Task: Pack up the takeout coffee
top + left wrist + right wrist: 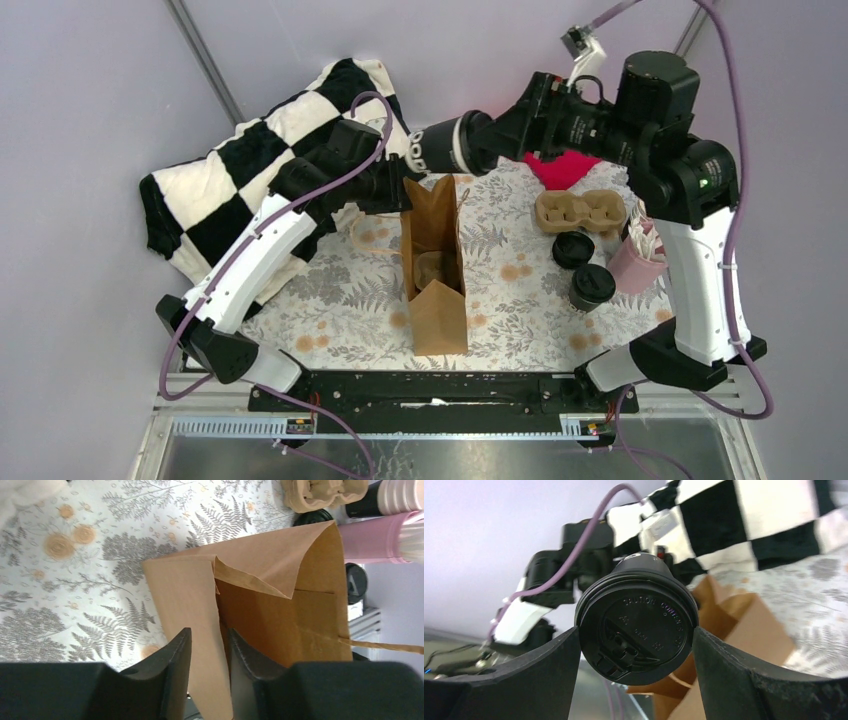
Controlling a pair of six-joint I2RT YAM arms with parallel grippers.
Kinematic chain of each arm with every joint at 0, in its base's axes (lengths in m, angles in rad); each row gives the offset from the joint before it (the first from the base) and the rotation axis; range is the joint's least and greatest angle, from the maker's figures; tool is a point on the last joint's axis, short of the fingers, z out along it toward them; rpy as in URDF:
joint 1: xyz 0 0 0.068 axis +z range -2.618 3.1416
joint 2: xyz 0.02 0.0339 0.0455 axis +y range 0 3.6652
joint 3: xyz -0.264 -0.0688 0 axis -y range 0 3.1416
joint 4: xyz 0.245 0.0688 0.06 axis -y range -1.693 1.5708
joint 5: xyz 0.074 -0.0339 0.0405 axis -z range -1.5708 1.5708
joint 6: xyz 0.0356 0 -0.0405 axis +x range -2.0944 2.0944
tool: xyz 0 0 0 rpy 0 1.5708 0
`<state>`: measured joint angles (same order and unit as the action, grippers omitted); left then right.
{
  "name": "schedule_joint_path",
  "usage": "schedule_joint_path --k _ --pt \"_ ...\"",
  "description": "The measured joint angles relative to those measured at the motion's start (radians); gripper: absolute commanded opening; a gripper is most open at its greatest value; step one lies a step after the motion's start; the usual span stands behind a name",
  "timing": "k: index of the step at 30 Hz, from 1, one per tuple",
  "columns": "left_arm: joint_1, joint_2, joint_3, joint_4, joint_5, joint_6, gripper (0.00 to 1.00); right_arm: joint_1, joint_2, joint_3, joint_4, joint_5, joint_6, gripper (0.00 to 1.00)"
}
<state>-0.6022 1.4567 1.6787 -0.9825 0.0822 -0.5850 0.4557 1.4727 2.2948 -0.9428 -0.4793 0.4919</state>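
Only the right wrist view shows the coffee cup's (636, 622) embossed lid.

— Top view: high behind both arm bases, looking down over the whole table (520, 330). Left wrist?

— Close in, looking past its own fingers (176, 672) at the paper bag (280, 615).

— Right wrist?

— Very close, facing leftward, filled by a coffee cup (638, 625). Bag (744, 625) shared by all three.
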Motion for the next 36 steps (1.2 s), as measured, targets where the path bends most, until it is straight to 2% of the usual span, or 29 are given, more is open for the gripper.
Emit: schedule_joint_path --k 6,7,11,17,20,27,36 --pt "-0.006 0.000 0.000 -0.003 -0.093 -0.006 0.01 0.148 0.005 -0.030 0.079 -0.038 0.083 0.76" --pt "-0.006 -0.002 0.000 -0.003 -0.109 -0.013 0.00 0.168 0.007 -0.029 0.082 -0.037 0.090 0.76" --pt "-0.006 -0.025 -0.014 0.002 -0.168 -0.077 0.00 0.225 0.019 -0.018 0.077 -0.022 0.115 0.75" --pt "-0.006 -0.226 -0.202 0.076 -0.224 -0.289 0.00 0.293 0.036 -0.015 0.007 0.046 0.138 0.74" --pt "-0.006 -0.294 -0.244 0.109 -0.239 -0.366 0.00 0.311 0.035 -0.031 -0.029 0.084 0.143 0.73" --pt "-0.006 -0.307 -0.265 0.177 -0.247 -0.460 0.00 0.377 0.062 -0.021 -0.154 0.202 0.136 0.73" --pt "-0.006 -0.323 -0.282 0.192 -0.255 -0.494 0.00 0.504 0.138 0.039 -0.330 0.414 0.123 0.72"
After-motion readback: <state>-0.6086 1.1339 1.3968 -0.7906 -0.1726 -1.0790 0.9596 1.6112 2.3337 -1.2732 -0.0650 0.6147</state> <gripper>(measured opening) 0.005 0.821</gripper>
